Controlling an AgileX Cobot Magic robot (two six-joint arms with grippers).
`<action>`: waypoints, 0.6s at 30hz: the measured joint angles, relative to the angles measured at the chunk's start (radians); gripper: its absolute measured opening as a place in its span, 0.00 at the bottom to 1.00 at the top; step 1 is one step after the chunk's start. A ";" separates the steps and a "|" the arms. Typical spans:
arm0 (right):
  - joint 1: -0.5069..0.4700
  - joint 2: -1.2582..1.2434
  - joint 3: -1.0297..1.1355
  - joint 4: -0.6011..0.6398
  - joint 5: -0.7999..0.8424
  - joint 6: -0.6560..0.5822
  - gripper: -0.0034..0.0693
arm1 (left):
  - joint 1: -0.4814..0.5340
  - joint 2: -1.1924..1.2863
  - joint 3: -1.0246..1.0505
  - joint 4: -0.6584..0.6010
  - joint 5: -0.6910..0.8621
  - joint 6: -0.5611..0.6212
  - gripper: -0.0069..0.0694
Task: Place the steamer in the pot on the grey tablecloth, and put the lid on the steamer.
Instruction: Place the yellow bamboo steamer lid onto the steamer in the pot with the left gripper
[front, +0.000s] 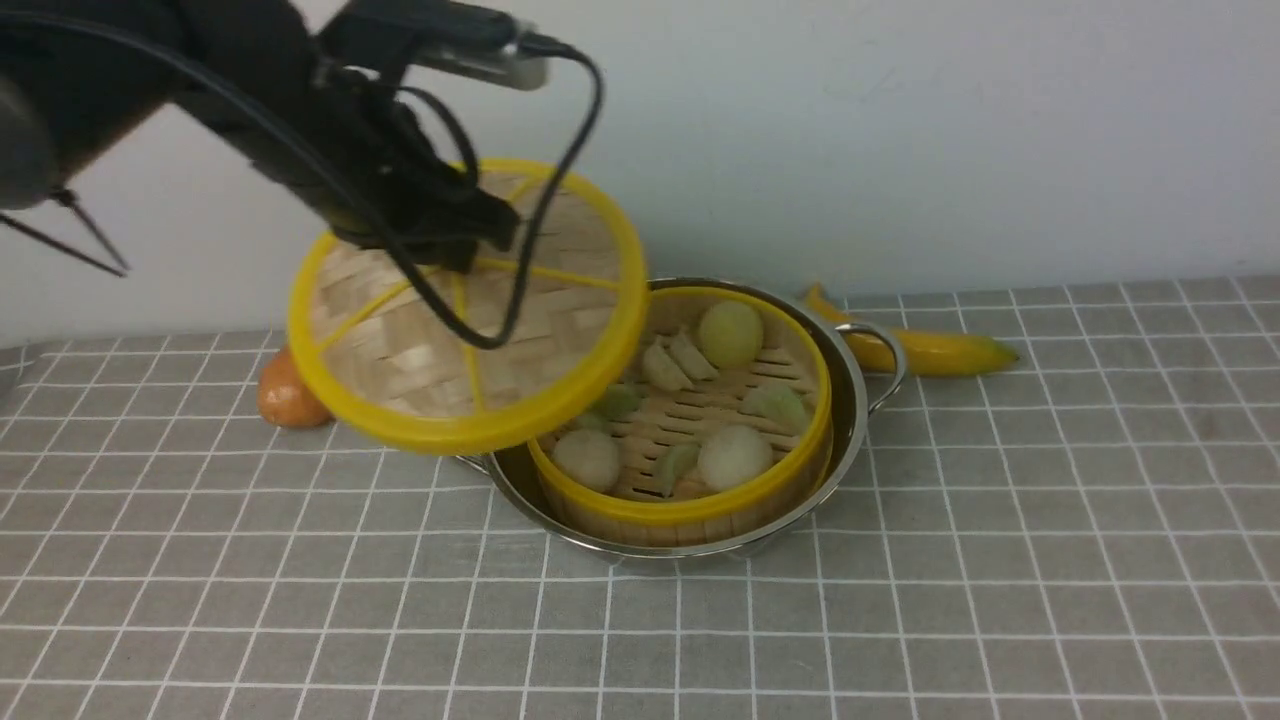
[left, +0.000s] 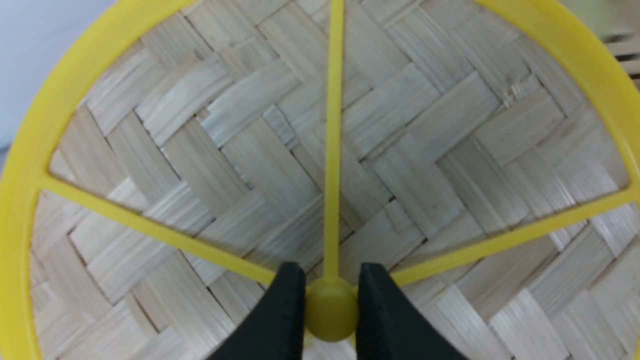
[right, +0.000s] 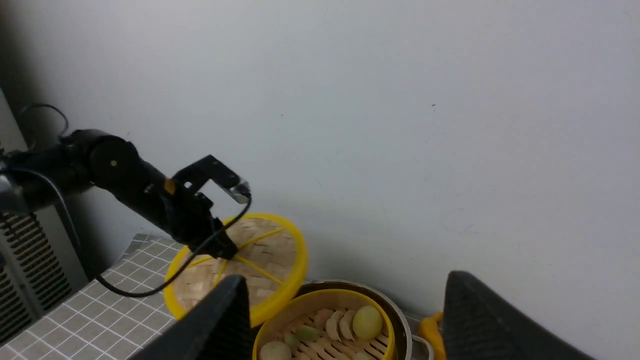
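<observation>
The lid (front: 400, 350), a woven bamboo disc with a yellow rim and spokes, hangs tilted in the air over the pot's left edge. My left gripper (front: 480, 240) is shut on its yellow centre hub (left: 330, 312), with a black finger on each side. The steamer (front: 690, 505) sits inside the shiny pot (front: 862, 400) on the grey tablecloth (front: 1000, 560), and holds buns and dumplings. My right gripper (right: 345, 277) is open and empty, raised high on the near right of the pot (right: 397, 312). It does not show in the front view.
A banana (front: 930, 348) lies behind the pot's right handle, near the wall. An orange fruit (front: 285, 398) sits on the cloth at the left, partly hidden behind the raised lid. A pale wall closes the back of the table.
</observation>
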 joint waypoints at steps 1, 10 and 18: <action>0.000 0.000 0.000 0.000 0.000 0.001 0.74 | -0.060 0.043 -0.035 -0.001 -0.005 -0.012 0.25; 0.000 0.000 0.000 0.003 0.000 0.003 0.74 | -0.181 0.228 -0.130 -0.005 -0.058 -0.027 0.25; 0.000 0.000 0.000 0.004 0.000 0.019 0.74 | -0.184 0.312 -0.136 0.000 -0.111 -0.045 0.25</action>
